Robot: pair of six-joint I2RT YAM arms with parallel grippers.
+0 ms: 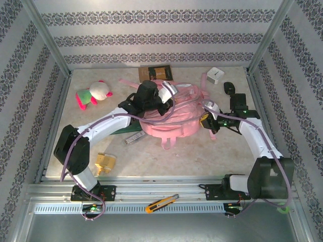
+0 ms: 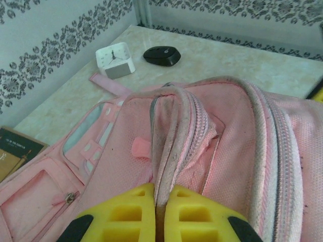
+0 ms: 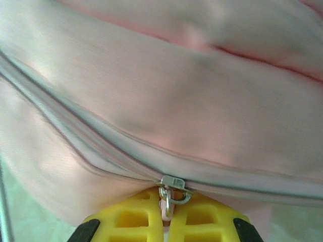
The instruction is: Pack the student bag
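Observation:
The student bag (image 1: 174, 121), a large soft pink backpack, lies in the middle of the table. My left gripper (image 1: 166, 101) is over its top. In the left wrist view its yellow fingers (image 2: 131, 214) are shut on a raised fold of the bag's (image 2: 227, 151) greyish zip edge (image 2: 164, 151). My right gripper (image 1: 205, 120) presses against the bag's right side. In the right wrist view it (image 3: 166, 206) is shut on the small pull hanging from the metal zip slider (image 3: 174, 182), with pink bag fabric (image 3: 176, 91) close above.
A pink-and-green plush toy (image 1: 93, 94) lies at the back left and a brown book (image 1: 156, 73) behind the bag. A white clock (image 1: 214, 75) and a black mouse (image 1: 228, 87) sit at the back right. A yellow item (image 1: 105, 162) lies front left, and a utility knife (image 1: 161, 202) on the front rail.

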